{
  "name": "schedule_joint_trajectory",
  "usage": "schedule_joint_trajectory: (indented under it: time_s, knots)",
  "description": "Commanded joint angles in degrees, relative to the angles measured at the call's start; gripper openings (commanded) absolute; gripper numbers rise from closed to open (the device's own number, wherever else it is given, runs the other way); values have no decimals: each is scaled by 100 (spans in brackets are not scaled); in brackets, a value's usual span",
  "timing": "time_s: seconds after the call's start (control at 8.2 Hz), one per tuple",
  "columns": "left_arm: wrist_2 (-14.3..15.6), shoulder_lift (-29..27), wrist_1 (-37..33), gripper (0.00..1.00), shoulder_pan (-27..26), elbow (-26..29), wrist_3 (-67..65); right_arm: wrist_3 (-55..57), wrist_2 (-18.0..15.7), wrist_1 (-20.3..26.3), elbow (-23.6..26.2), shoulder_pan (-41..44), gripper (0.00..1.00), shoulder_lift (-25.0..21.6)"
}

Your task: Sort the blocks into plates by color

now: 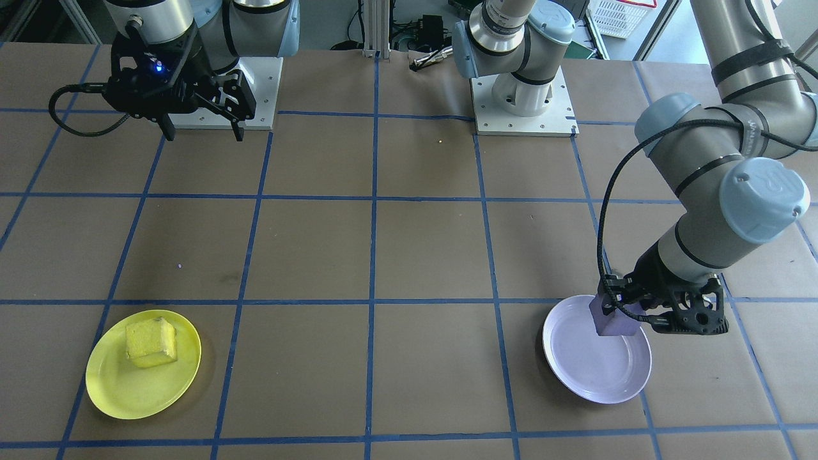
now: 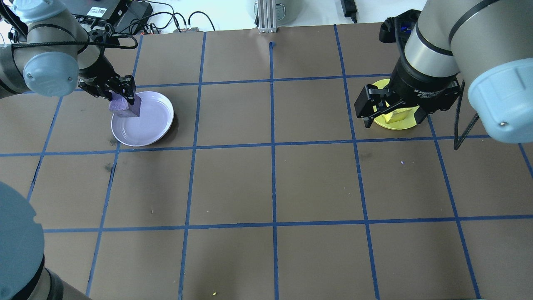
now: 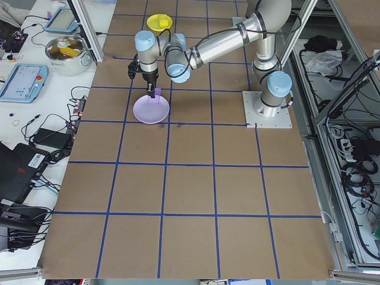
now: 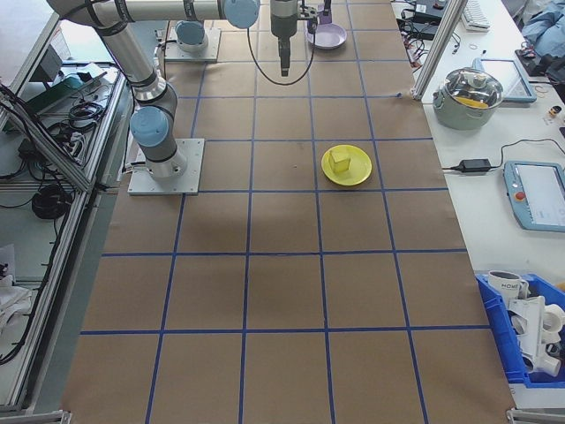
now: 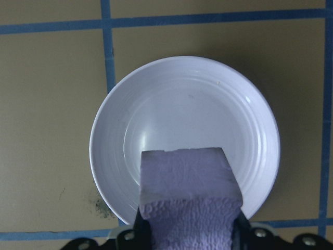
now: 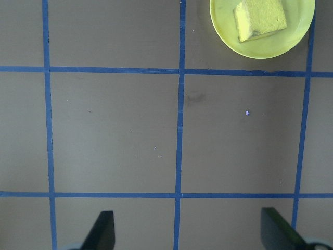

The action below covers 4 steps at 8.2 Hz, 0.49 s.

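Your left gripper (image 1: pixel 623 317) pinches the purple block (image 1: pixel 612 319) just above the lavender plate (image 1: pixel 597 377), near its rim. Yellow block (image 1: pixel 151 342) sits in the yellow plate (image 1: pixel 121 393). Right gripper (image 1: pixel 203 131) hangs spread, empty. Final step: lower slightly, release.

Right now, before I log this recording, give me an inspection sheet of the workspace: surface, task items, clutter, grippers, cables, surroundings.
Surface: table in brown paper with a blue tape grid, some dark smudges.
Task items: yellow block lies in the yellow plate; purple block is held over the rim of the lavender plate.
Clutter: tiny specks on the paper only.
Grippers: left gripper shut on the purple block; right gripper open, raised, empty.
Cables: black cable loops along each wrist.
Surroundings: side benches with pots, tablets, power leads and a blue bin.
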Motion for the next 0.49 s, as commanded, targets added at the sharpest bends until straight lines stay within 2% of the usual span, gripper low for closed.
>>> schedule_joint_trajectory:
  time_s: [0.0, 0.12, 0.37]
  knots:
    - [-1, -519, 140, 67, 18, 396, 1, -1, -3, -11, 0, 0, 100, 0]
    - [-1, -529, 106, 100, 18, 406, -68, -1, -12, -11, 0, 0, 100, 0]
    - [8, -354, -78, 100, -17, 397, -69, -1, -3, -19, 0, 0, 100, 9]
